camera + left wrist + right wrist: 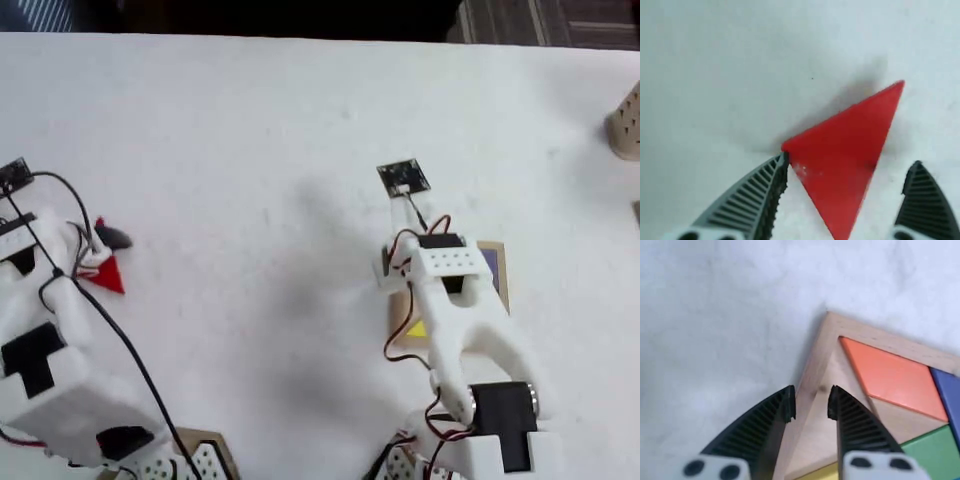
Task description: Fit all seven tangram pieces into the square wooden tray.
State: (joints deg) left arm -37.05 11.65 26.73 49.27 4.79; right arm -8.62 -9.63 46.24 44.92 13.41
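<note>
Your left gripper (850, 161) is spread wide, w/ the red triangle (845, 165) lying flat on the table (250, 120) between its fingers. The grey finger (760, 195) touches one corner of the triangle w/ its tip. The dark finger (922, 200) sits just beside the opp. edge, not touching. From the high view the triangle is at approx. 9 o'clock on the table, well apart from the tray (812, 360), which is at approx. 4 o'clock under your right arm. Your right gripper (810, 402) is at the tray's rim, near one corner; it's open, not clamped on the rim. Inside the tray the orange piece (890, 380) lies close to that corner, the blue piece (950, 395) is touching it, and the green piece (930, 450) is touching the blue. The yellow piece (815, 472) is further along, w/ bare wood between it and the orange. In the high view yellow shows at the tray's 7 o'clock and blue at its 1 o'clock. A small circuit board (403, 178) lies at the tray's 11 o'clock, w/ a wire running to the arm. A holed tan block (625, 125) sits at the table's 2 o'clock edge.
</note>
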